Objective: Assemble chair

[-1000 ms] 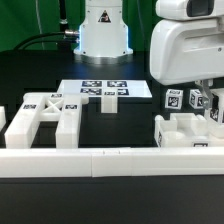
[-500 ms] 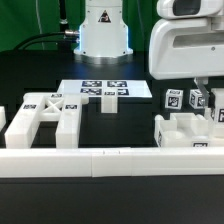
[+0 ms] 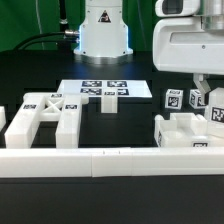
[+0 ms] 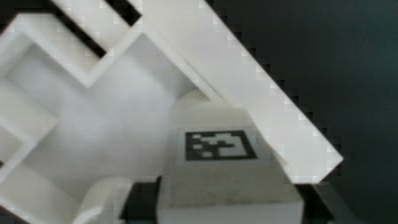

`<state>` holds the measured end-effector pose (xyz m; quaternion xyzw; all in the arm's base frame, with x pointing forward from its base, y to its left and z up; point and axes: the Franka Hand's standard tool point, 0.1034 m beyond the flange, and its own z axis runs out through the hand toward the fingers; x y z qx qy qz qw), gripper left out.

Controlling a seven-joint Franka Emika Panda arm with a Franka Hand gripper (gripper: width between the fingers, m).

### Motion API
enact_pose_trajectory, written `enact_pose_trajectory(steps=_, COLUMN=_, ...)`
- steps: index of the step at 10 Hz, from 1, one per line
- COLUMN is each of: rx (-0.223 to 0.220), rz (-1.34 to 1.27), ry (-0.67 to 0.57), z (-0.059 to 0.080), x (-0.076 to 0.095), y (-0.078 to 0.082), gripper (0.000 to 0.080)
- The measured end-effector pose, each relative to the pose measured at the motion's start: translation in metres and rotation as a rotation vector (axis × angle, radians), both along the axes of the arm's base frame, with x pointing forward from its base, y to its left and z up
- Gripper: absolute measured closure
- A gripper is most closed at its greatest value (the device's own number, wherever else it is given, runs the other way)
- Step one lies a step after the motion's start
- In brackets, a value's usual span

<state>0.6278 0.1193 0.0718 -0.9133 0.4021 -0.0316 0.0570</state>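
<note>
My gripper [image 3: 203, 84] hangs at the exterior view's right, just above a group of small white tagged chair posts [image 3: 172, 98]. In the wrist view my gripper [image 4: 226, 206] is shut on a white chair block [image 4: 222, 170] with a square tag on its face. The dark fingers [image 4: 144, 203] press on both its sides. Under the block lies a white chair frame [image 4: 107, 90] with slanted bars. A blocky chair part [image 3: 185, 131] sits in front of the posts. A cross-braced chair frame [image 3: 45, 115] lies at the exterior view's left.
The marker board [image 3: 104, 90] lies flat mid-table before the robot base [image 3: 103, 30]. A small white piece [image 3: 108, 104] stands at its front edge. A long low white border rail [image 3: 100, 160] runs along the front.
My gripper's white body has turned in the exterior view. The parts on the left and the marker board have not moved.
</note>
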Motion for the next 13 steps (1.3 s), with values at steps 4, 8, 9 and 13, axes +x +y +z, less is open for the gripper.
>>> enact_pose_trajectory(steps=4, rx=0.032, rz=-0.315, ry=0.035, z=-0.0006, x=-0.0019, y=0.0024, gripper=0.0499)
enact_pose_trajectory(steps=8, rx=0.025, rz=-0.189, ry=0.028, z=-0.0017, x=-0.0026, y=0.0027, gripper=0.0210)
enact_pose_trajectory(steps=9, rx=0.012, rz=-0.079, ry=0.025, z=-0.0031, x=-0.0034, y=0.0017, gripper=0.0160)
enact_pose_trajectory(steps=13, rx=-0.016, rz=0.246, ry=0.023, z=-0.0063, x=-0.0069, y=0.0013, gripper=0.0150)
